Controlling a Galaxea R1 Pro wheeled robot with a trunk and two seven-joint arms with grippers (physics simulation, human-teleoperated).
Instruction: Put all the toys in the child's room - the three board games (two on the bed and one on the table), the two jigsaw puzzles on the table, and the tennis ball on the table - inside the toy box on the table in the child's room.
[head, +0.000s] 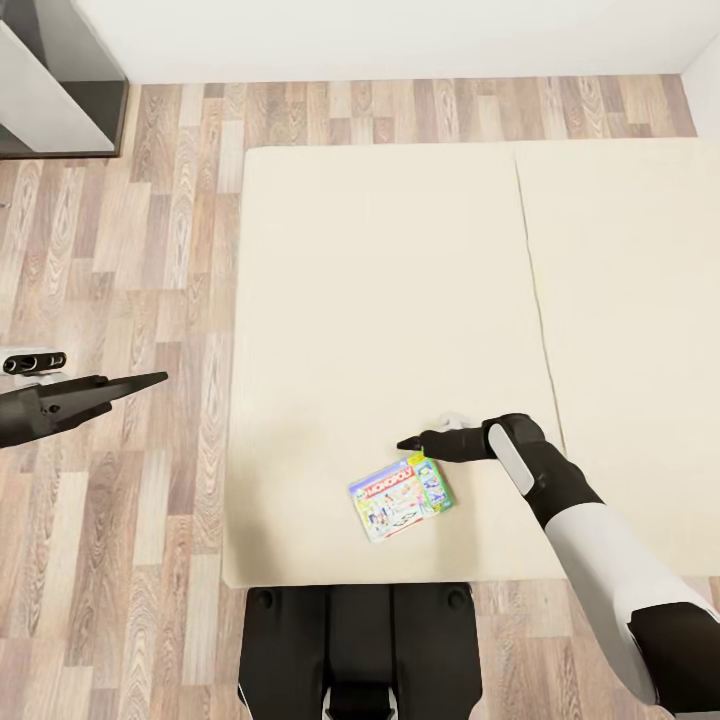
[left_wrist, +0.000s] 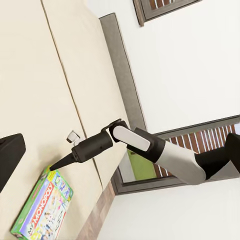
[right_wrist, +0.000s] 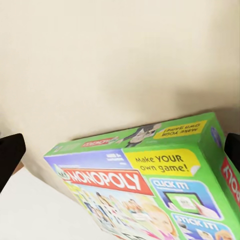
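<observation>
Head view: right tool (head: 410, 442) spread open just above Monopoly board game (head: 401, 496) on bed (head: 400, 300)

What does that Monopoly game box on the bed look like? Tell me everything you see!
The Monopoly box is a thin, flat rectangular carton, looking like glossy printed cardboard. It has bright green edges, a blue-purple strip with a red MONOPOLY banner, cartoon pictures, and a yellow tag saying "Make YOUR own game!". It looks closed, lying flat and slightly turned on the cream bed, near the edge closest to the robot. The right end effector hovers just beside its far corner; whether it touches is unclear.
</observation>
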